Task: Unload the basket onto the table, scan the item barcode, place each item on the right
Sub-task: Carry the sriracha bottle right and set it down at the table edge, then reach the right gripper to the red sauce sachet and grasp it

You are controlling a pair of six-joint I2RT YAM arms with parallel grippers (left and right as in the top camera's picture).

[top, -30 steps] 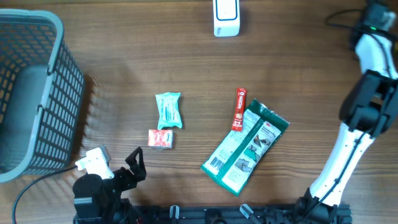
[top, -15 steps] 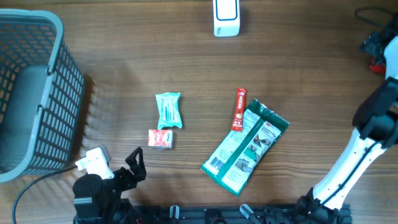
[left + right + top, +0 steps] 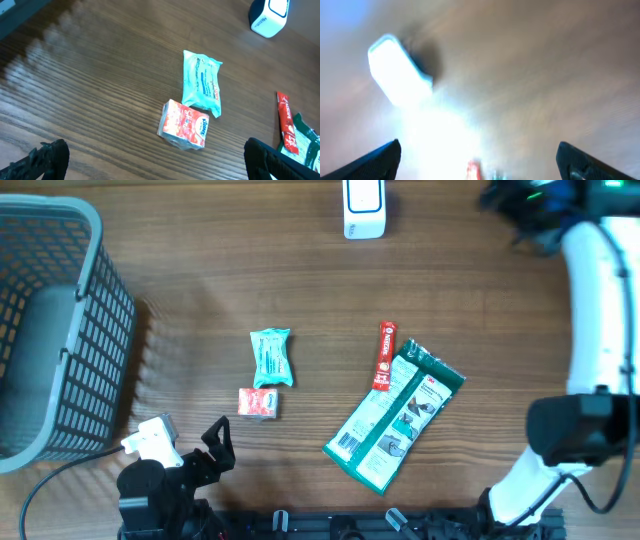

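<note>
Green pouch point(image 3: 395, 418) flat on wooden table point(image 3: 480, 320), centre-right, barcode patch up at near corner. Red stick sachet point(image 3: 384, 356) touching its far-left edge. Teal pack point(image 3: 271, 358), small red carton point(image 3: 258, 403) further left. White scanner point(image 3: 363, 208) at far edge, well apart. Left gripper point(image 3: 157, 160) at near edge: jaws wide, empty. Right gripper point(image 3: 485, 162) near scanner, view blurred: jaws wide, empty.

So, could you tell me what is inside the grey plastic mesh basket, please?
Only the bare grey floor of the grey plastic mesh basket shows; no item is visible on it. Its sloping wall covers the floor's right edge, and the left part lies out of frame.
</note>
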